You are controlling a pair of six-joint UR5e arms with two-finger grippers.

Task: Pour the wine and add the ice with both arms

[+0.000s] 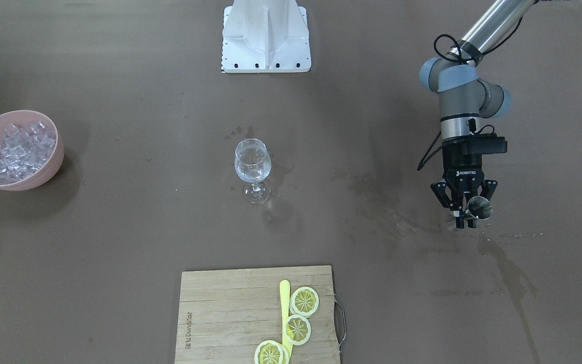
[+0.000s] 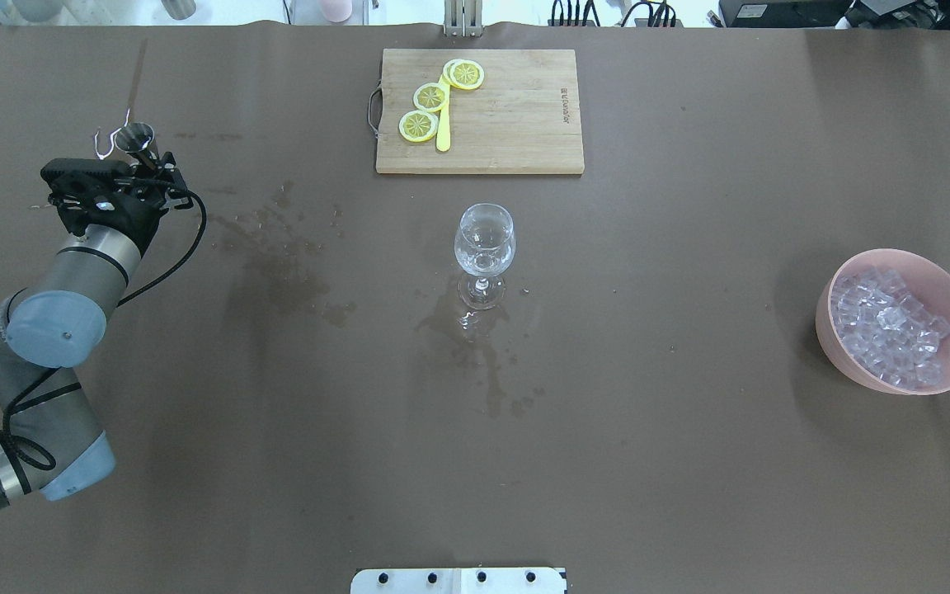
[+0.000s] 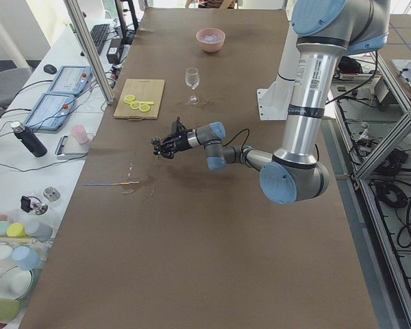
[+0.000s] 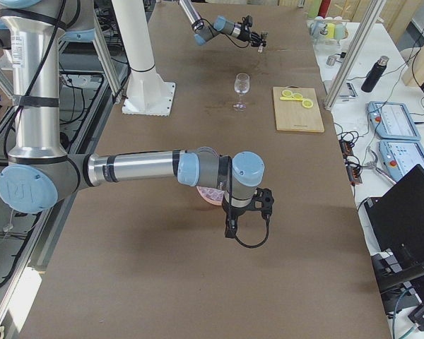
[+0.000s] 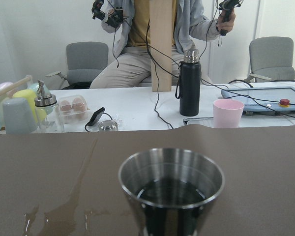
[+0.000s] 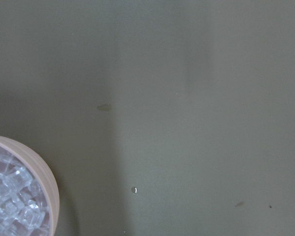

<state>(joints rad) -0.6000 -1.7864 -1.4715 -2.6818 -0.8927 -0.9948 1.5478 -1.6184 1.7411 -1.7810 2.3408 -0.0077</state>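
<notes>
Left pincer (image 1: 468, 208) here is clamped on a little metal cup (image 5: 172, 221) near the left end of the desk (image 2: 689, 462). The cup is upright with the wine (image 5: 169, 191) sitting in the bottom. The glass (image 1: 253, 164) stands mid-desk, well apart from me. I'd say the pour hasn't started. Next I need to carry the cup level over to the glass and tip it gently over the rim, since there are wet patches (image 2: 285, 264) around. My right pincer (image 4: 231, 227) hangs near the bowl (image 1: 51, 169) of ice (image 1: 18, 146) at the right end. Can't tell if it's apart or together.
</notes>
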